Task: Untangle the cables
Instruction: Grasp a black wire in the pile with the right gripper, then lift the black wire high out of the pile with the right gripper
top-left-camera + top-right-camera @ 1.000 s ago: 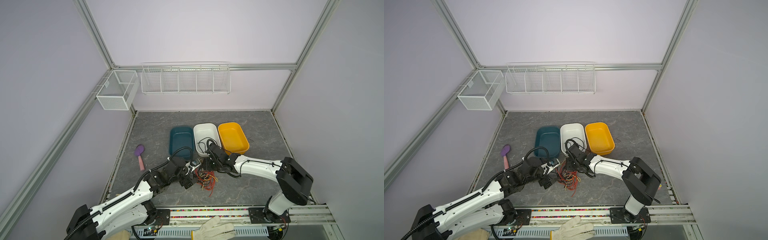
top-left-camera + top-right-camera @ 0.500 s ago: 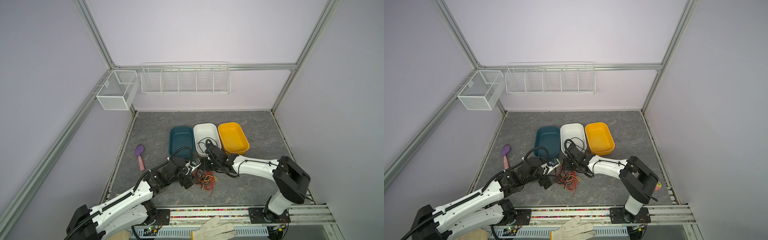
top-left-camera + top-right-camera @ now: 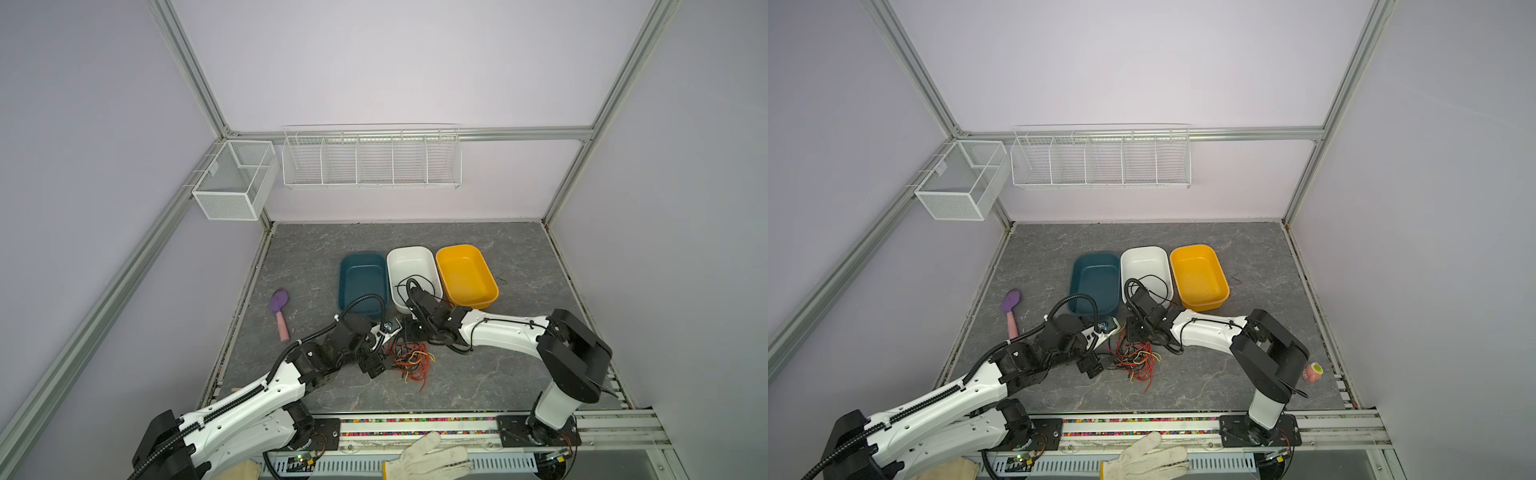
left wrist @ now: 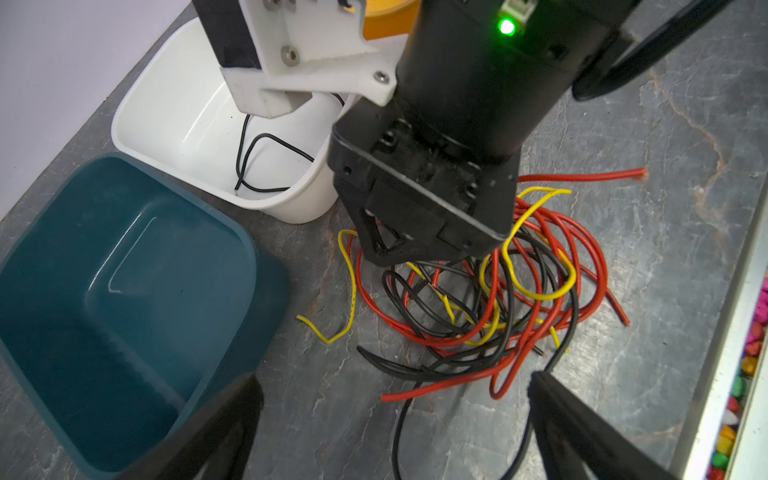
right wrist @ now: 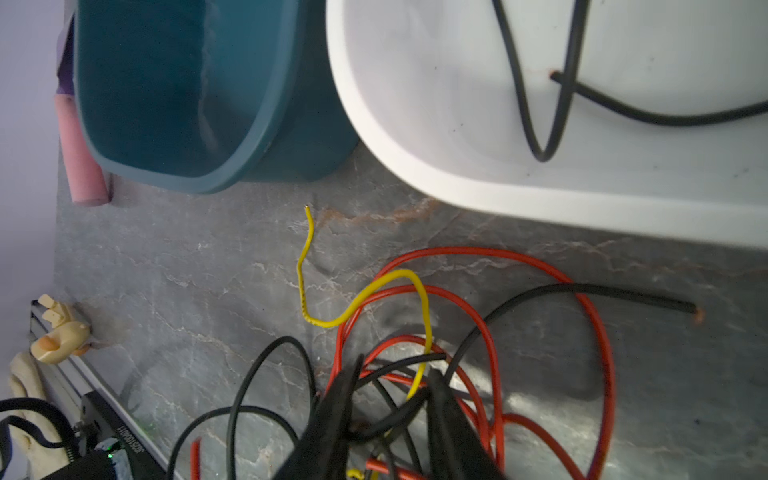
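While the cables (image 3: pixel 411 359) lie heaped on the tabletop (image 3: pixel 1204 382) in both top views, the left wrist view shows the left claw (image 4: pixel 392 380) wide apart. Right wrist view: the right claw (image 5: pixel 395 386) sits slightly apart around light, floppy cables; pinch one loose end.

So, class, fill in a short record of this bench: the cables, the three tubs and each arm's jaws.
Cables: red, black and yellow, tangled on the table, near the tubs.
White tub: holds a black cable.
Teal tub: empty.
Yellow tub: empty.
Left jaws: wide open, beside the tangle.
Right jaws: narrow gap, down in the tangle, strands between them.
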`<action>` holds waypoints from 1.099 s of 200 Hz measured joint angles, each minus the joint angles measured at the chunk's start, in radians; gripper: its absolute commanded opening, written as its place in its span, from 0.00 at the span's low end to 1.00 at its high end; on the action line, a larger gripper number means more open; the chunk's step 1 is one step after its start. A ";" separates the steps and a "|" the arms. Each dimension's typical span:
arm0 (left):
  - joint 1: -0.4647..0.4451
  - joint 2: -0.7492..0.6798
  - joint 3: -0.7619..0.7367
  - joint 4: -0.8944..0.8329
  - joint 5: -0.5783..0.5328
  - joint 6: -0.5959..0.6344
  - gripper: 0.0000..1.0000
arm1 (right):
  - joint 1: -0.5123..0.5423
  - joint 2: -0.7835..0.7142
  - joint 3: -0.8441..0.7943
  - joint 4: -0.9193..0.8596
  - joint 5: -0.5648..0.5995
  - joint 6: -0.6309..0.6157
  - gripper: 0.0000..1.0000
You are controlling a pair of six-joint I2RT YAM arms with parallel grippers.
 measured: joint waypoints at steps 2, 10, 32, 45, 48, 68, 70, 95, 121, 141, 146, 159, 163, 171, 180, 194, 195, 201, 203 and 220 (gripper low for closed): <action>0.000 0.000 0.000 0.000 0.000 0.000 1.00 | 0.000 0.000 0.000 -0.002 0.002 -0.004 0.22; 0.000 0.000 0.000 0.000 0.000 0.000 1.00 | 0.000 -0.002 0.000 -0.005 0.005 -0.007 0.18; 0.000 0.000 0.000 0.000 0.002 0.000 0.99 | 0.003 -0.018 0.001 -0.024 0.017 -0.012 0.07; 0.000 0.000 0.000 -0.001 0.003 0.000 1.00 | 0.006 -0.036 0.004 -0.039 0.025 -0.021 0.07; 0.000 0.001 0.000 -0.002 0.003 0.000 1.00 | 0.006 -0.041 0.005 -0.042 0.025 -0.021 0.07; 0.000 0.005 0.000 -0.002 0.005 0.000 1.00 | 0.012 -0.080 0.015 -0.067 0.035 -0.030 0.07; 0.000 0.006 0.000 -0.002 0.006 0.000 1.00 | 0.013 -0.084 0.016 -0.068 0.035 -0.032 0.07; 0.000 0.031 0.000 -0.003 0.018 0.000 1.00 | 0.024 -0.140 0.023 -0.082 0.046 -0.051 0.07; 0.000 0.064 0.000 -0.005 0.029 0.000 1.00 | 0.034 -0.191 0.048 -0.116 0.045 -0.078 0.07; 0.000 0.073 0.000 -0.010 0.034 0.000 1.00 | 0.041 -0.236 0.066 -0.137 0.039 -0.103 0.07; 0.000 0.073 0.000 -0.011 0.034 0.000 1.00 | 0.042 -0.249 0.070 -0.143 0.034 -0.110 0.07; 0.000 0.073 0.000 -0.010 0.037 0.000 1.00 | 0.047 -0.282 0.085 -0.163 0.022 -0.126 0.07; 0.000 0.073 0.000 -0.010 0.037 0.000 1.00 | 0.048 -0.291 0.091 -0.169 0.020 -0.132 0.07; 0.000 0.073 0.000 -0.010 0.037 0.000 1.00 | 0.052 -0.313 0.107 -0.185 0.015 -0.144 0.07; 0.000 0.073 0.000 -0.010 0.037 0.000 1.00 | 0.055 -0.335 0.121 -0.196 0.010 -0.156 0.07; -0.001 0.073 0.000 -0.011 0.037 0.000 1.00 | 0.058 -0.370 0.145 -0.212 -0.002 -0.173 0.07; -0.001 0.073 0.000 -0.010 0.037 0.000 1.00 | 0.058 -0.372 0.146 -0.212 -0.003 -0.174 0.07; -0.001 0.074 0.000 -0.010 0.037 0.000 1.00 | 0.059 -0.385 0.156 -0.219 -0.008 -0.181 0.07; -0.001 0.074 0.000 -0.010 0.037 0.000 1.00 | 0.059 -0.389 0.161 -0.222 -0.009 -0.183 0.07; -0.001 0.076 0.000 -0.011 0.038 0.000 1.00 | 0.063 -0.416 0.200 -0.245 -0.023 -0.205 0.07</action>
